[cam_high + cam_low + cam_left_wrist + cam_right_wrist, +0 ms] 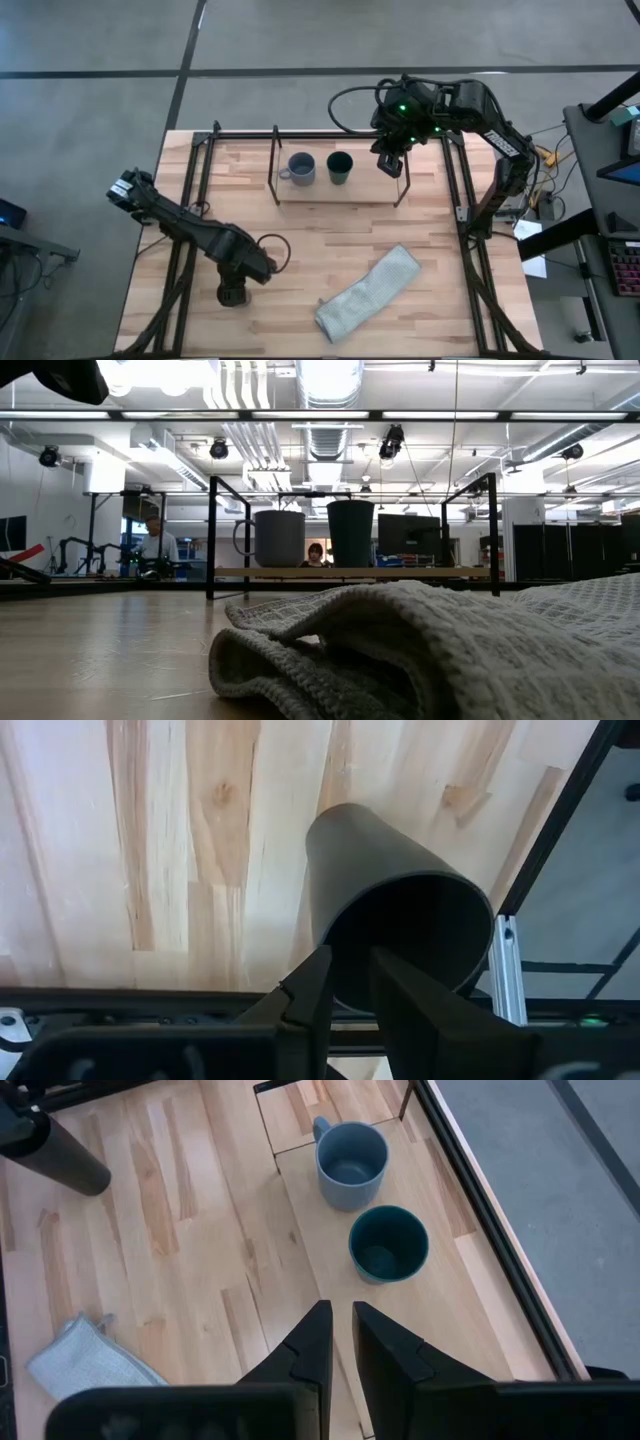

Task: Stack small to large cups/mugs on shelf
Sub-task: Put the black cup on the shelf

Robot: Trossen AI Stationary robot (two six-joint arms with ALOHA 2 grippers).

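Left hand [345,985] pinching rim of black cup [395,910] — right hand [338,1342] empty, narrowly parted, above shelf [320,1230] beside teal cup [388,1243].

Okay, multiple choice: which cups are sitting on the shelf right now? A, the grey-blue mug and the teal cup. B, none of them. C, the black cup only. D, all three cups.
A: the grey-blue mug and teal cup stand side by side on the shelf, while the black cup is off it, with the left tool at its rim.
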